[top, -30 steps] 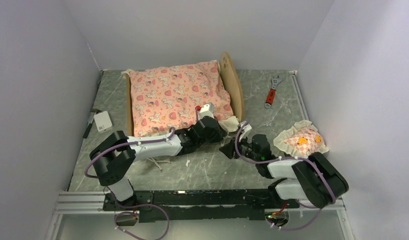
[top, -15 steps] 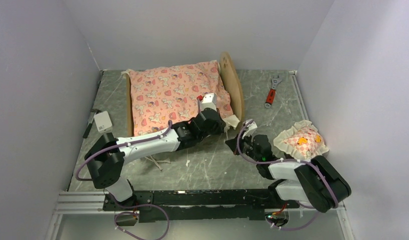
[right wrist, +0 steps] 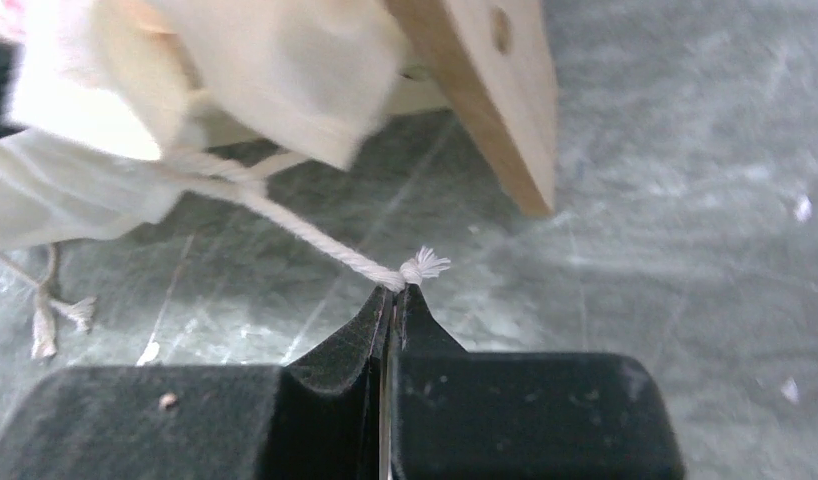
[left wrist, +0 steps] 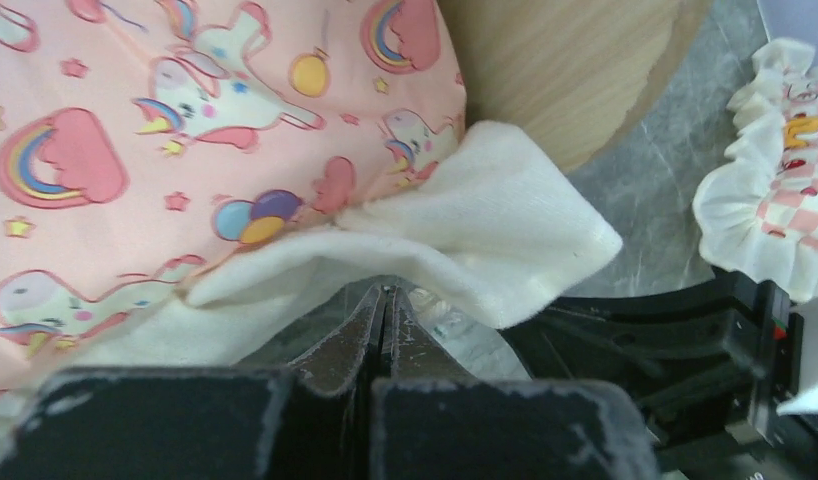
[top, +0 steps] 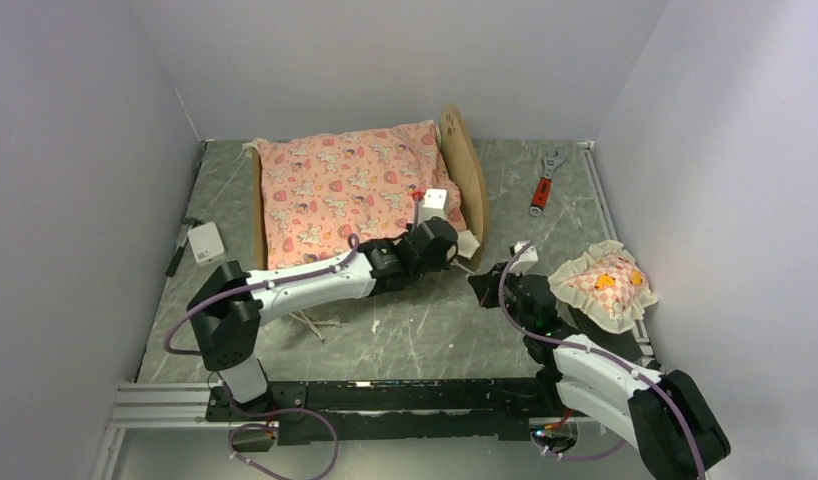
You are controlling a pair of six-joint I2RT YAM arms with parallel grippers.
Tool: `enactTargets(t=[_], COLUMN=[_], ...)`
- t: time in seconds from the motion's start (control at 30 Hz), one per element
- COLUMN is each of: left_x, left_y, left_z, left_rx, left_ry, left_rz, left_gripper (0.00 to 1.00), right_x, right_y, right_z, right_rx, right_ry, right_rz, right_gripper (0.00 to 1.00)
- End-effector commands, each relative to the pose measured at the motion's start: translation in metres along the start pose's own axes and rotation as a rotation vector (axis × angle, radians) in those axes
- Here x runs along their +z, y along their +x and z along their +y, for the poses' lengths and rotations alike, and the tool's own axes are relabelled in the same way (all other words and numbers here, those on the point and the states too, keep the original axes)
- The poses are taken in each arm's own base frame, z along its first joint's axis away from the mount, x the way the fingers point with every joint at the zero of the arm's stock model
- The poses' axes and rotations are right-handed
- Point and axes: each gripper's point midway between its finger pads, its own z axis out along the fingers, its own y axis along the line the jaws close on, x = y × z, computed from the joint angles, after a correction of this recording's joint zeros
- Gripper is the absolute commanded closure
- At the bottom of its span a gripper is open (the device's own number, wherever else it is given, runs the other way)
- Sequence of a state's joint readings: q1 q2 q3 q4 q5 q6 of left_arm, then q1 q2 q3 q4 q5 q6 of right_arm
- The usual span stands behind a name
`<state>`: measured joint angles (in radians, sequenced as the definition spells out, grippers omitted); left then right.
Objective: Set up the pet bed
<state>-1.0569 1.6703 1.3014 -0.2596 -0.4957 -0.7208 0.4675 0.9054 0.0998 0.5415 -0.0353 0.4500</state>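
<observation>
Two pairs of shut jaws at one corner of the pet bed [top: 468, 165]

Left gripper [left wrist: 385, 300]: jaws pressed fully together, with the tips tucked under the cream ruffle [left wrist: 485, 230] of the pink mattress [left wrist: 135, 150]. Whether any cloth is pinched cannot be told. The bed's light-wood headboard rises directly beyond these tips, and the frilled pillow [left wrist: 775, 180] lies off to their right.

Right gripper [right wrist: 390, 300]: jaws clamped on a white cord [right wrist: 305, 235] just short of its frayed end, which sits at the tips. The cord runs up and left from the jaws to cream cloth. A wooden board of the bed stands ahead of them on the grey table [right wrist: 685, 200].
</observation>
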Motion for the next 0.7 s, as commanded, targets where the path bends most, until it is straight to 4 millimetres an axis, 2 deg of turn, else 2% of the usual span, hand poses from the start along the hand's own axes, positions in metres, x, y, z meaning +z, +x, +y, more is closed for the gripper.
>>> enactTargets(t=[0.0, 0.13, 0.27, 0.33, 0.47, 0.6, 0.67], left_x=[0.001, 0.008, 0.011, 0.012, 0.006, -0.003, -0.01], left_y=[0.009, 0.03, 0.031, 0.023, 0.0, -0.014, -0.029], left_z=[-0.015, 0.0, 0.016, 0.013, -0.013, -0.022, -0.028], left_rx=[0.084, 0.078, 0.105, 0.128, 0.172, 0.196, 0.205], left_ry=[-0.013, -0.082, -0.164, -0.171, -0.091, -0.078, -0.054], left_rz=[0.001, 0.031, 0.021, 0.006, -0.046, -0.069, -0.099], left_gripper=[1.0, 1.0, 1.0, 1.0, 1.0, 1.0, 1.0], right_x=[-0.005, -0.015, -0.028, -0.029, -0.022, -0.017, -0.017], right_y=[0.002, -0.025, -0.041, -0.04, -0.03, -0.025, -0.027], right_z=[-0.023, -0.03, -0.047, -0.053, -0.058, -0.067, -0.073], right_rx=[0.111, 0.131, 0.142, 0.148, 0.155, 0.154, 0.165], right_ry=[0.146, 0.212, 0.302, 0.323, 0.332, 0.377, 0.406], right_rz=[0.019, -0.067, -0.135, -0.132, -0.071, -0.023, -0.019], right_gripper=[1.0, 1.0, 1.0, 1.0, 1.0, 1.0, 1.0])
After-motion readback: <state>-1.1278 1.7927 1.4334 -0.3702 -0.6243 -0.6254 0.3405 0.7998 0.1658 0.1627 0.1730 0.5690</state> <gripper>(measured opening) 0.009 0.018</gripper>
